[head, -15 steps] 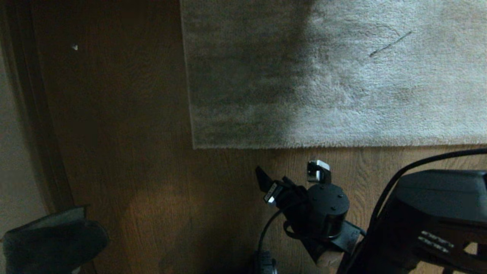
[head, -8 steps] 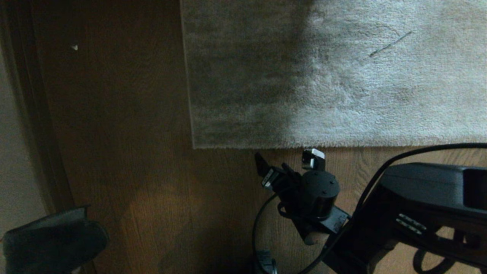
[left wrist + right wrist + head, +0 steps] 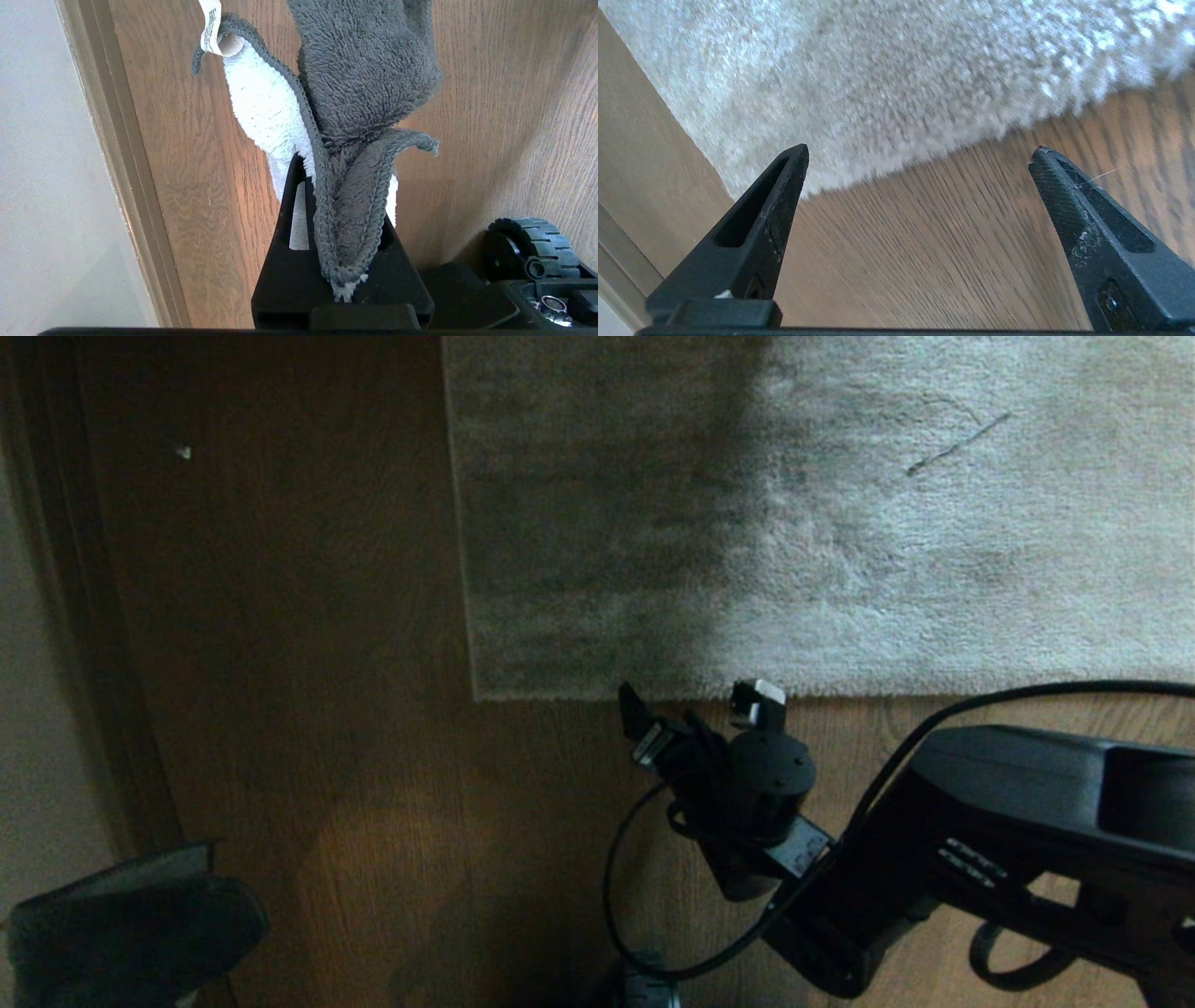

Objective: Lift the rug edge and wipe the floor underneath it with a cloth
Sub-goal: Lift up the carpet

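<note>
Low in the head view, the right gripper [image 3: 695,705] has crept up the frame to the rug edge [image 3: 840,689]; a moment ago it sat lower, over bare floor [image 3: 373,803]. Its fingers are spread wide and hold nothing. I think it will grab the edge next. The left gripper [image 3: 341,233], parked by the wall, is squeezed tight on the cloth [image 3: 364,93]. The rug [image 3: 840,523] fills the upper right, flat.

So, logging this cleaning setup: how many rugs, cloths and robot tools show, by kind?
Rug: 1
Cloth, gripped in the left tool: 1
Tools, counting the open right tool: 2
Total: 4
</note>
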`<state>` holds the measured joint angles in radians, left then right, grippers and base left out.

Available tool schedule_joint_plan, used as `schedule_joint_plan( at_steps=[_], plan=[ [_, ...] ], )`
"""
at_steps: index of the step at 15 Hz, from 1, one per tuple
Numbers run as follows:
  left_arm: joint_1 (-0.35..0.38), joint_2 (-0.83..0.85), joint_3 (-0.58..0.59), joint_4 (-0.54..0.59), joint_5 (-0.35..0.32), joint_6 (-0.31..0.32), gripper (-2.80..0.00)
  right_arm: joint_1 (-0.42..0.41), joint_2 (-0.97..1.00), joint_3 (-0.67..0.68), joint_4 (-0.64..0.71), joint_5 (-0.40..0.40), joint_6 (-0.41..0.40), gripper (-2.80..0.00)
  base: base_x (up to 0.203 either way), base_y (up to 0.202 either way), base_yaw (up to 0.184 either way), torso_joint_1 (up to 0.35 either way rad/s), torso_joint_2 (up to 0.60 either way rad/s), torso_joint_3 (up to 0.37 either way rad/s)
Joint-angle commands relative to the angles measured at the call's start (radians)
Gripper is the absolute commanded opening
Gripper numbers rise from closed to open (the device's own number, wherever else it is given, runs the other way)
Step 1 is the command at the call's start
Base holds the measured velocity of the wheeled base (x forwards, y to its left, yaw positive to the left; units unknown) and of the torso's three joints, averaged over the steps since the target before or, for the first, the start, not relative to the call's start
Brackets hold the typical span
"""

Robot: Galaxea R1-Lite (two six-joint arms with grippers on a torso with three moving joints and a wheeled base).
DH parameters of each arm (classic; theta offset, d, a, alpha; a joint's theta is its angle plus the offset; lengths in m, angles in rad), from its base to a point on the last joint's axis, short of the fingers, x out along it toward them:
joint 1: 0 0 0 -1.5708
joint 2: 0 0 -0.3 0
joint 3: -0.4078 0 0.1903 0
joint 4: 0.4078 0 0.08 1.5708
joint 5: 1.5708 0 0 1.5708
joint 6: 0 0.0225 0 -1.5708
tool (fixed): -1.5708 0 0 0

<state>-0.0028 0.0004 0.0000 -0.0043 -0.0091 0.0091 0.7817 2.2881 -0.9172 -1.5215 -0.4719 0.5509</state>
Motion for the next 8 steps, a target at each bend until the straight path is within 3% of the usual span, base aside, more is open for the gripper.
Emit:
schedule_joint_plan(
  at_steps=[1,8],
  plan=[
    [0.0,0.0,0.0,0.0,0.0,0.0,-2.8,0.001,0.014,-0.028,-0.049,-0.002,0.002,0.0,0.0,0.0,0.0,0.0,0.0,0.0],
    [0.0,0.0,0.0,0.0,0.0,0.0,-2.8,0.001,0.011,-0.066,-0.049,-0.001,-0.002,0.0,0.0,0.0,0.0,0.0,0.0,0.0]
  ],
)
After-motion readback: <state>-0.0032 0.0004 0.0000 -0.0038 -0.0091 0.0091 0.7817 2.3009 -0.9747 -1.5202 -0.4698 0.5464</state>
